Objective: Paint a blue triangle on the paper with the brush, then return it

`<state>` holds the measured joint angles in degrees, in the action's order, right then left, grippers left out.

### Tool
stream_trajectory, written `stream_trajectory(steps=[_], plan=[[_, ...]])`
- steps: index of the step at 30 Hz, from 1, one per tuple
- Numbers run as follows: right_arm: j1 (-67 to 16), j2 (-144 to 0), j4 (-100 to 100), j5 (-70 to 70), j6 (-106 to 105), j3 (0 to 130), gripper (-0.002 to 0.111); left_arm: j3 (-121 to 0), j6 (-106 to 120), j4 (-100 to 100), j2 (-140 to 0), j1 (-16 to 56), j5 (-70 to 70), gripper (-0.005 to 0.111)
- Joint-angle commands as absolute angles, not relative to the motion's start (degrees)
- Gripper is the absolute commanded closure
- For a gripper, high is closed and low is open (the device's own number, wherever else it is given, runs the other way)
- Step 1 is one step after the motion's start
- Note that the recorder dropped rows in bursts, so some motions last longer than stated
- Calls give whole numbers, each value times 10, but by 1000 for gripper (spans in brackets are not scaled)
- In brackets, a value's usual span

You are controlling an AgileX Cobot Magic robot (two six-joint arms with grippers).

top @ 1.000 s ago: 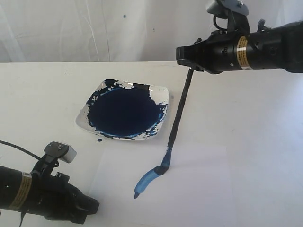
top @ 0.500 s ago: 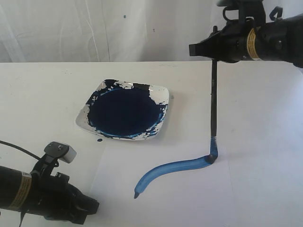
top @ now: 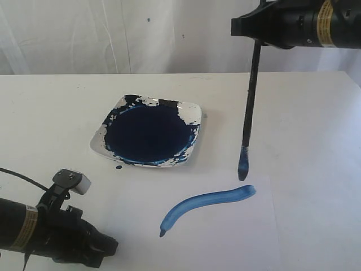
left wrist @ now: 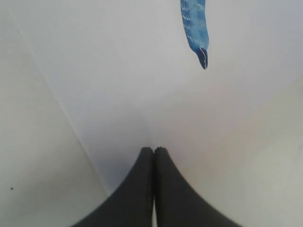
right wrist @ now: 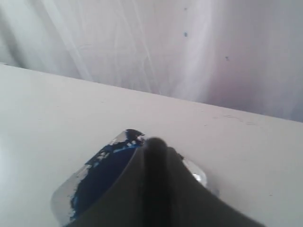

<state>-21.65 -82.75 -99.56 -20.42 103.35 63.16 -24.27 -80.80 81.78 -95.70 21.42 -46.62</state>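
Above paper (top: 225, 243), brush (top: 249, 107) just lifted: one stroke (top: 206, 206) down, two left. My right gripper (top: 255, 35) clamps it; left gripper (left wrist: 153, 152) closed, empty.

The matte black left arm (top: 56, 240) and right arm (top: 287, 22) each wear a yellow label band (top: 25, 227), the left carrying a small grey block (top: 73, 182) and black tapered fingers (left wrist: 135, 194).
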Motion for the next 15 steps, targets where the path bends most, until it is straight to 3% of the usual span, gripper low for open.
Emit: stream_trajectory(steps=[1, 15], plan=[[-210, -819, -999, -288, 1073, 629, 108, -241, -807, 827, -957, 219, -449, 107], [-216, -849, -999, -422, 1096, 628, 108, -241, -807, 827, -957, 219, -449, 107]])
